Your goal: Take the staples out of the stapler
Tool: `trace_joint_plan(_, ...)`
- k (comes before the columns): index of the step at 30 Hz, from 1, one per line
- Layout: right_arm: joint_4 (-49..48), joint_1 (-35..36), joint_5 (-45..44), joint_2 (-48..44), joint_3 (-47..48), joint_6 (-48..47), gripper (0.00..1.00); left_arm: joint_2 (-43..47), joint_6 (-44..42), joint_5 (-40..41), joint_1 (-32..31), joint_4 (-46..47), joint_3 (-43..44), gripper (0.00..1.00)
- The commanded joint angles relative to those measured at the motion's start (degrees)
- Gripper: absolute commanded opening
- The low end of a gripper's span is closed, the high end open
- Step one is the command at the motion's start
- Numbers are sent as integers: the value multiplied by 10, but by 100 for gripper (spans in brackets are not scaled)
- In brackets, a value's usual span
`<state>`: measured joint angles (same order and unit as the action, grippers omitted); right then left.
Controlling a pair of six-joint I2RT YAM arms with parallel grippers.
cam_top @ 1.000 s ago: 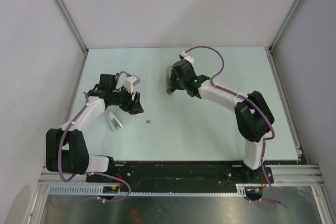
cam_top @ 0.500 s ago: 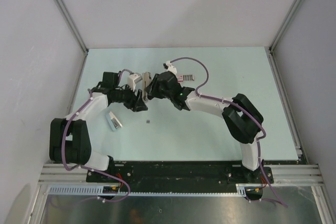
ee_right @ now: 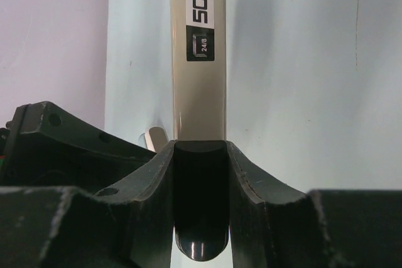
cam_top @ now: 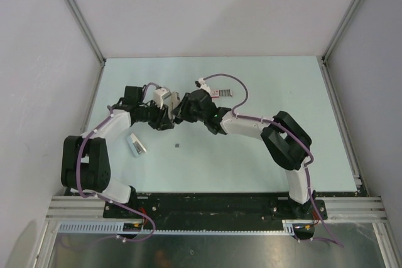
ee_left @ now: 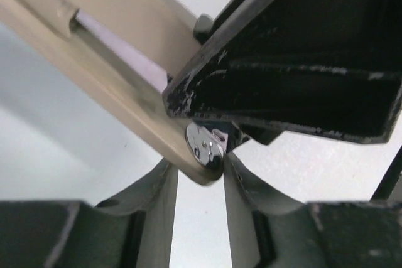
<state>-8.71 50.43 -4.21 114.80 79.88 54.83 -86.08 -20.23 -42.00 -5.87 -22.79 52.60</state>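
In the right wrist view the beige stapler [ee_right: 197, 92] runs straight away from me, its label reading 50 and 24/8. My right gripper [ee_right: 200, 155] is shut on its black rear end. The left wrist view has the stapler [ee_left: 107, 61] slanting across. Its rounded end carries a chrome rivet [ee_left: 206, 144] and sits between the fingers of my left gripper [ee_left: 200, 169], which are still closing. Seen from above, both grippers [cam_top: 171, 112] meet left of centre and hide most of the stapler. A short grey ribbed strip [cam_top: 223, 92], seemingly staples, lies behind the right wrist. A tiny dark bit [cam_top: 178, 146] lies in front.
A small pale grey block [cam_top: 135, 145] lies on the table [cam_top: 264, 155] beside the left forearm. The black body of the right gripper [ee_left: 301, 73] fills the upper right of the left wrist view. Grey walls close in the table on three sides.
My right arm has carried the stapler leftward to the left gripper, uncovering the ribbed strip. The left arm swung in and its jaws narrowed around the stapler's end.
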Motion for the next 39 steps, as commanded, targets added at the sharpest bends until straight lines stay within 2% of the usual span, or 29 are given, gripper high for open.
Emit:
trace_joint_plan(1,-67,5,24,-17,-3,21,0,1,-20,-2,-5,34,-3,32)
trace_joint_plan(6,-60,5,35,-23,-14,20,0,3,-40,16,-9,43,-16,17)
trace_joint_plan(10,-46,-2,51,-41,-38,2,0,6,-58,36,-14,50,-27,11)
trace_joint_plan(26,-7,-43,108,-111,-135,-109,0,-9,-94,133,-49,100,-26,8)
trace_joint_plan(39,82,-46,115,-146,-147,-292,0,-33,-151,302,-114,173,-21,8)
